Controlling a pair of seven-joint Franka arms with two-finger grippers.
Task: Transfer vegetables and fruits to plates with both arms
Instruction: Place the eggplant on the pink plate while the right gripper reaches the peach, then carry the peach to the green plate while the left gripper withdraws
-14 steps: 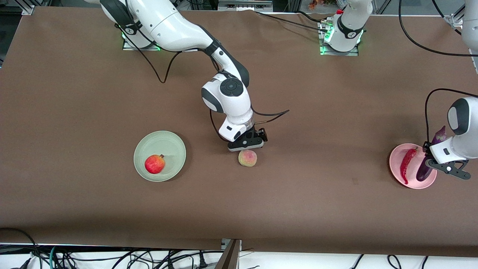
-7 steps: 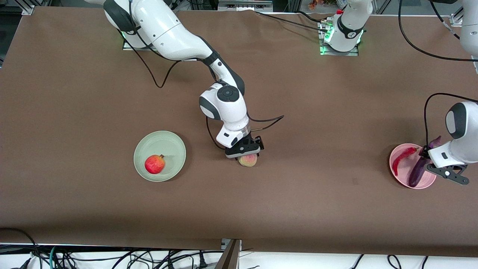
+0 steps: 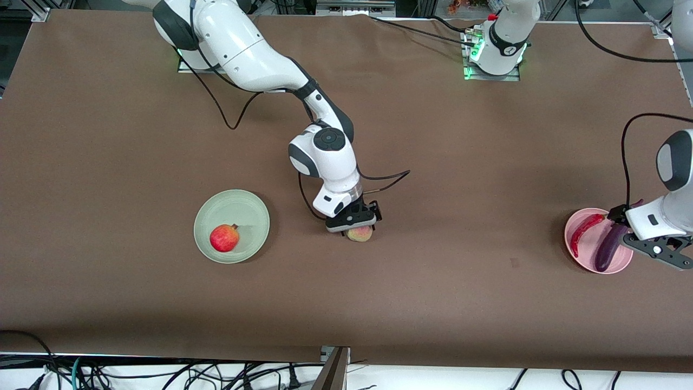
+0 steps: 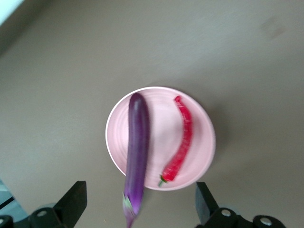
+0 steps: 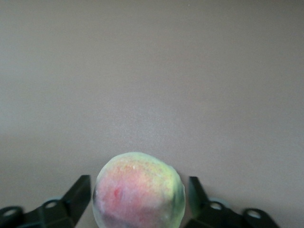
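Observation:
The yellowish-pink peach (image 3: 359, 234) sits on the brown table mid-table. My right gripper (image 3: 354, 226) is down around it, open; in the right wrist view the peach (image 5: 138, 192) sits between the two fingers (image 5: 78, 192) with small gaps on each side. The purple eggplant (image 3: 608, 247) and red chili (image 3: 583, 231) lie side by side on the pink plate (image 3: 583, 260) at the left arm's end. My left gripper (image 3: 639, 234) hovers open over the plate's rim and the eggplant's stem end (image 4: 129, 204). The red pomegranate (image 3: 224, 238) lies on the pale green plate (image 3: 244, 210).
The brown table mat spreads wide between the two plates. Its front edge, with cables and a bracket (image 3: 335, 368) below it, runs nearest the front camera. The arm bases (image 3: 492, 54) stand along the edge farthest from that camera.
My right gripper has come down around the peach. The eggplant, held tilted over the pink plate a second ago, now lies on it, and my left gripper has let go and lifted slightly.

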